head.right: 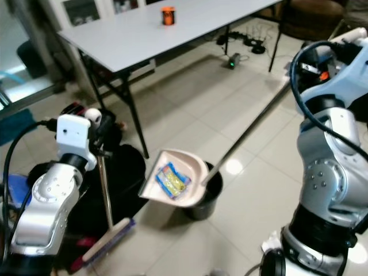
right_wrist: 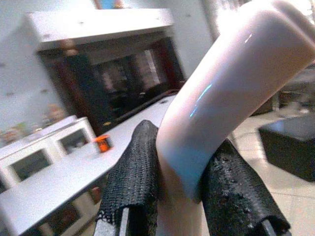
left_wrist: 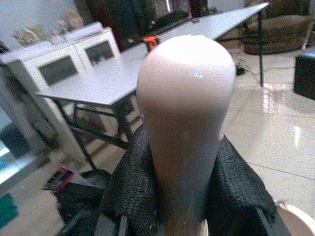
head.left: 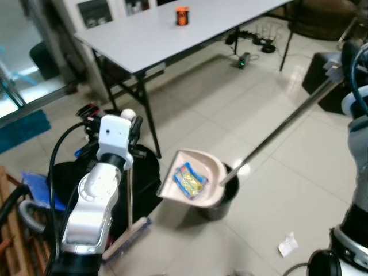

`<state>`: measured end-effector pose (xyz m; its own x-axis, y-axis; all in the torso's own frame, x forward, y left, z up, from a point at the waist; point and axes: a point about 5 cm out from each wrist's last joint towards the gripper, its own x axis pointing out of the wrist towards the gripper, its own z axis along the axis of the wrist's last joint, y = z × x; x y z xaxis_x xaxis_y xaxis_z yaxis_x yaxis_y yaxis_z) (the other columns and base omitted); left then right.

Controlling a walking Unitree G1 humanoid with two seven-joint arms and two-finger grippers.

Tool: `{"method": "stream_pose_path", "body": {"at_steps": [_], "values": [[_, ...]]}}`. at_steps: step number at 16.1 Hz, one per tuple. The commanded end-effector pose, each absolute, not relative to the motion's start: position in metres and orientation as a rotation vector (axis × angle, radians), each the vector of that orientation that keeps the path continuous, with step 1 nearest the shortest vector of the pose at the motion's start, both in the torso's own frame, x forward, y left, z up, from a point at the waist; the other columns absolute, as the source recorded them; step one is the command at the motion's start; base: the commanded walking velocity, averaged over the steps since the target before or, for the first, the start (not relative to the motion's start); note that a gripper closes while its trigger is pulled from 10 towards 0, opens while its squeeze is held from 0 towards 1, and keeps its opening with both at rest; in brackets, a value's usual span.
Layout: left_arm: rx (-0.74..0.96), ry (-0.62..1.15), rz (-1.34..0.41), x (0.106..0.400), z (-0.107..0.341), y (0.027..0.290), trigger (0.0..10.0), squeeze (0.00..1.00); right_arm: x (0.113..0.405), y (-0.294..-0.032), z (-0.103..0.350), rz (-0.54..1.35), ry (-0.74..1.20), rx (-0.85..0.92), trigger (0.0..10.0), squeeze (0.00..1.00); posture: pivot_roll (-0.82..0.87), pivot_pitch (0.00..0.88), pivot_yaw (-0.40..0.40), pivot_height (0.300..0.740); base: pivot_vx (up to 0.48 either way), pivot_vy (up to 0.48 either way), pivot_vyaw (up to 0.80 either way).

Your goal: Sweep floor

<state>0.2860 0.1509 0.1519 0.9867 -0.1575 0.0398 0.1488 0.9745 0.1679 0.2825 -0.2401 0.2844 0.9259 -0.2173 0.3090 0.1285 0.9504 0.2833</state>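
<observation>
Tipping step judged in hand: the dustpan (head.left: pixel 192 178) is held tilted over the small black bin (head.left: pixel 221 201), which is taken as the landmark below.

Left eye view: the dustpan's pan is seen touching the bin's rim, with a blue-yellow wrapper (head.left: pixel 190 179) lying in it, not yet dropped. The long metal dustpan handle (head.left: pixel 282 129) is run up and away from the bin toward the right arm. The broom (head.left: pixel 130 221) is stood upright on the robot's left of the bin, well apart, with its head on the tiles. A scrap of white paper (head.left: pixel 287 244) is left on the floor near the bin, on the robot's right of it. A white folding table (head.left: pixel 172 34) carrying an orange container (head.left: pixel 181 16) is seen well behind the bin.

Right eye view: same layout is shown; the right gripper is hidden at the top of the handle behind the arm.

Left wrist view: the left gripper (left_wrist: pixel 184 196) is closed around the broom's rounded cream handle top (left_wrist: pixel 187 108), both mesh-covered fingers (left_wrist: pixel 135 191) pressed against it.

Right wrist view: the right gripper (right_wrist: pixel 179 187) is clamped on the dustpan's curved cream grip (right_wrist: pixel 231 93), fingers tight on either side.

Next move, as judged: the pan must first be moved to the right to bring its mouth over the bin, then tilted steeper so the wrapper slides in. The paper scrap then remains to be swept.
</observation>
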Motion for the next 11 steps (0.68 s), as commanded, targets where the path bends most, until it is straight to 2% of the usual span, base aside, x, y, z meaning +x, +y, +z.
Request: {"method": "stream_pose_path", "body": {"at_steps": [1, 11], "values": [[0.174, -0.067, -0.146, 0.287, 0.157, 0.155, 10.0, 0.00, 0.278, -0.238, 0.296, -0.173, -0.407, 0.262, 10.0, 0.00, -0.05, 0.031, 0.073, 0.740, 0.000, 0.000, 0.00], [0.160, -0.080, -0.134, 0.288, 0.158, 0.153, 10.0, 0.00, 0.298, -0.238, 0.304, -0.183, -0.441, 0.054, 10.0, 0.00, -0.05, 0.039, 0.070, 0.740, 0.000, 0.000, 0.00]]}}
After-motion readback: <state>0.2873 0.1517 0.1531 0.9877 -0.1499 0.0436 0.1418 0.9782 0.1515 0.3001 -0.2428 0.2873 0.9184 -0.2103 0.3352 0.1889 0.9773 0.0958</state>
